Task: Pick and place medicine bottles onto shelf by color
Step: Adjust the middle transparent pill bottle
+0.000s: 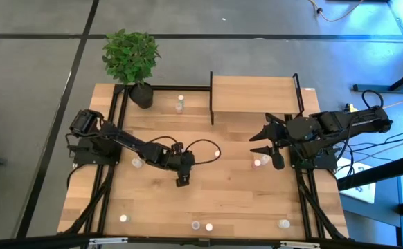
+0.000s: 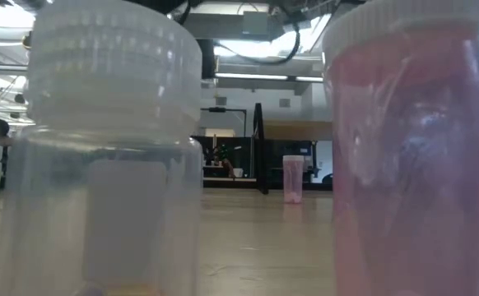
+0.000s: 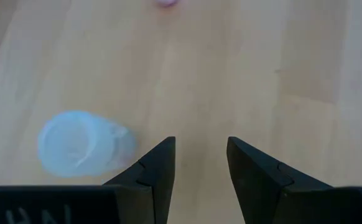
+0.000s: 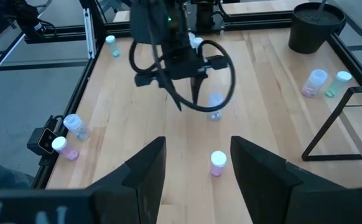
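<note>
My left gripper hangs mid-table, fingers apart and empty — a bluish-capped bottle stands just beside them. I'd shift over to centre it, then close; the shelf waits at the far edge.

- You have open tabletop between the two arms, across the middle.
- The shelf top lies bare; its black posts edge the front corners.
- The potted plant blocks the far left corner, with two bottles just beside it.
- A pink bottle stands just ahead of your right gripper.
- Bottles dot the near edge.
- A bluish bottle sits just beside the left gripper.
</note>
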`<state>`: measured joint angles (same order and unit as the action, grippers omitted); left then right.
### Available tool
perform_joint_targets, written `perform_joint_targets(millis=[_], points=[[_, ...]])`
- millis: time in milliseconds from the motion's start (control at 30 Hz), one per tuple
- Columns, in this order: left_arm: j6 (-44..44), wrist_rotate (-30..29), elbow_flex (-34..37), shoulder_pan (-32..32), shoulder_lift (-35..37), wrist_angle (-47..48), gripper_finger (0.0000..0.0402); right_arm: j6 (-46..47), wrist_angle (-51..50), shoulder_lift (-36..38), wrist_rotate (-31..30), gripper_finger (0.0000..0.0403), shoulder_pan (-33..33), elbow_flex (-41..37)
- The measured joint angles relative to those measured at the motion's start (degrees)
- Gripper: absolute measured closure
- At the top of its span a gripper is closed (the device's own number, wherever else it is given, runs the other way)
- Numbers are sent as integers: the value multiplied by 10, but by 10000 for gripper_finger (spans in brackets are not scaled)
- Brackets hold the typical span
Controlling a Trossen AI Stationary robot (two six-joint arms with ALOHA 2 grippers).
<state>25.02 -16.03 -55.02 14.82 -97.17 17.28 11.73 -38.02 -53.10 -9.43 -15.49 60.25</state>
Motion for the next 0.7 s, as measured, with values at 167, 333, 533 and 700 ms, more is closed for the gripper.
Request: perform_joint_targets(millis=[167,333,533,700], points=[[1,-4,10,-26,0,0,263,0,0,0,0,221,0,0],[0,-6,15,-48,0,1,263,0,0,0,0,221,0,0],[-1,-24,29,-74,0,1,263,0,0,0,0,221,0,0],[-5,-31,33,-97,0,0,263,0,0,0,0,221,0,0]])
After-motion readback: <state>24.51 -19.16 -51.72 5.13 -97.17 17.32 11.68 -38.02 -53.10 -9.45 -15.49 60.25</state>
